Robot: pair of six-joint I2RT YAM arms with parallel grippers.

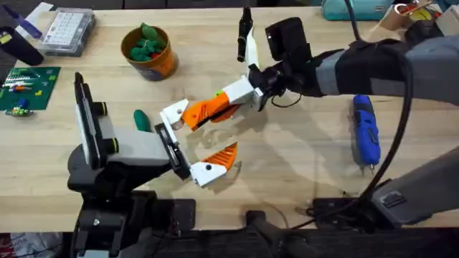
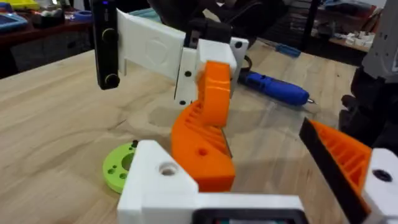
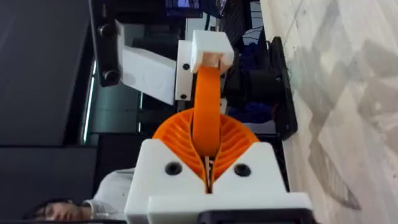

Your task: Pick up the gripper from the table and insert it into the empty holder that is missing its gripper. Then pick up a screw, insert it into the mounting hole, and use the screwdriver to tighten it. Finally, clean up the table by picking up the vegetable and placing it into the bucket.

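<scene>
right pincer point(image 1: 215, 109) grips gripper point(image 1: 206, 110) | at holder point(image 1: 172, 115) | no legible writing

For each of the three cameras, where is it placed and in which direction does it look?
Overhead: above the arm bases, looking down and forward over the table; both arms show.
Left wrist: on the left arm, facing the orange gripper and the screwdriver.
Right wrist: on the right arm, facing the gripper its fingers clamp.
Shared: the gripper and the holder.

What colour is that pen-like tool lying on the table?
The screwdriver is bright blue with a dark tip, clearest in the overhead view.
</scene>
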